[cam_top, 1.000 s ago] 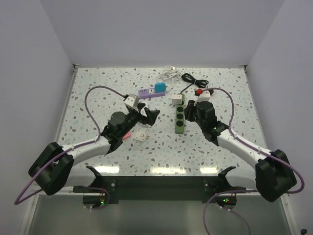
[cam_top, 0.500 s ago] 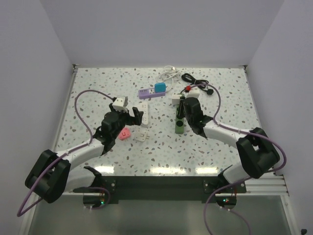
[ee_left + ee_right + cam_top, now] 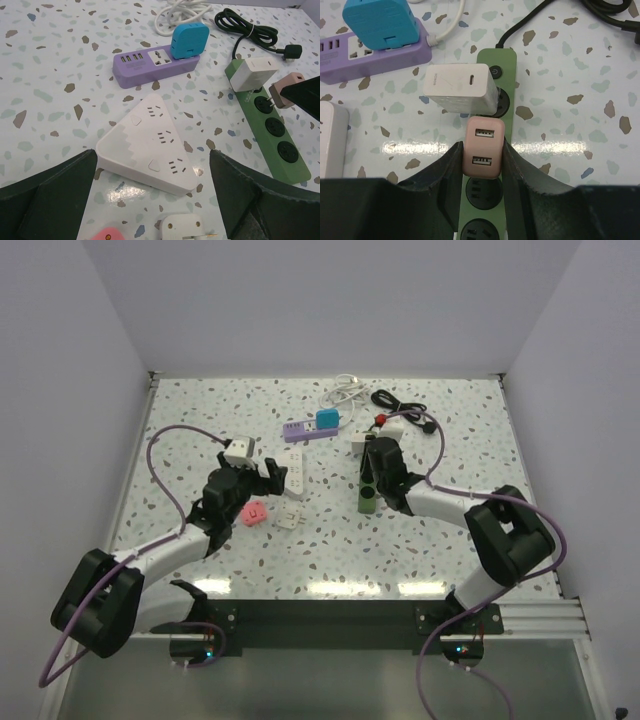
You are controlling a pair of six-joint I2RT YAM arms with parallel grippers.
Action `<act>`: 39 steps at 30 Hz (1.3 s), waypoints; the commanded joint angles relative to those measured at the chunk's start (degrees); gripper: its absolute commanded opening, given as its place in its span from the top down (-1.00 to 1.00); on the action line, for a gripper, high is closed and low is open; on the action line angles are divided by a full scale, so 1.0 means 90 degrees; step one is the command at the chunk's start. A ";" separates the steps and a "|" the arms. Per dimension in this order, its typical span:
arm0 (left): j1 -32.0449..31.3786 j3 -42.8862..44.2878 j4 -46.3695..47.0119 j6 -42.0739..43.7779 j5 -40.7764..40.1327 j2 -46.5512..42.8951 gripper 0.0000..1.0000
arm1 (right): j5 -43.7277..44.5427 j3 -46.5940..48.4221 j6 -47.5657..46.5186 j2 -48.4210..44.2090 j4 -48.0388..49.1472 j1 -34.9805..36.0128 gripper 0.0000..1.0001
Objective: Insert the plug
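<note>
Bench (image 3: 200, 410): speckled top, white walls at the left, right and upper edges of the top view. All items lie in the upper middle, well apart from the side walls.

Green power strip (image 3: 507, 75): long axis runs top to bottom in the right wrist view; switch at the top end. In the top view it lies almost vertical, right of centre.

Pink plug (image 3: 482, 142): clamped between the fingers of the right tool (image 3: 483, 150), one finger on each long side. It is over the strip, just below the white charger (image 3: 460, 89) that occupies the upper socket. The gap between charger and plug is very small; I cannot tell whether they touch. Its face with two USB ports points at the wrist camera, the ports stacked along the strip's length. In the left wrist view a prong reaches down towards the strip; seated or not, cannot tell. Two free sockets lie below it in frame.

Left tool (image 3: 152, 157): spread wide, gripping nothing, its fingers on either side of the white triangular strip (image 3: 150, 145). A small white plug (image 3: 182, 227) lies at the bottom edge.

Purple strip (image 3: 350, 60) with blue adapter (image 3: 380, 22): upper left of the right wrist view, near the green strip's switch end. Black cable (image 3: 250, 30) coils beyond that end.
</note>
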 commanded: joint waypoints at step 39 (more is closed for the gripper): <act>0.0173 -0.0151 0.0135 0.0012 0.0273 -0.0154 -1.00 | 0.1258 -0.0379 0.0670 -0.0733 -0.0625 0.0866 1.00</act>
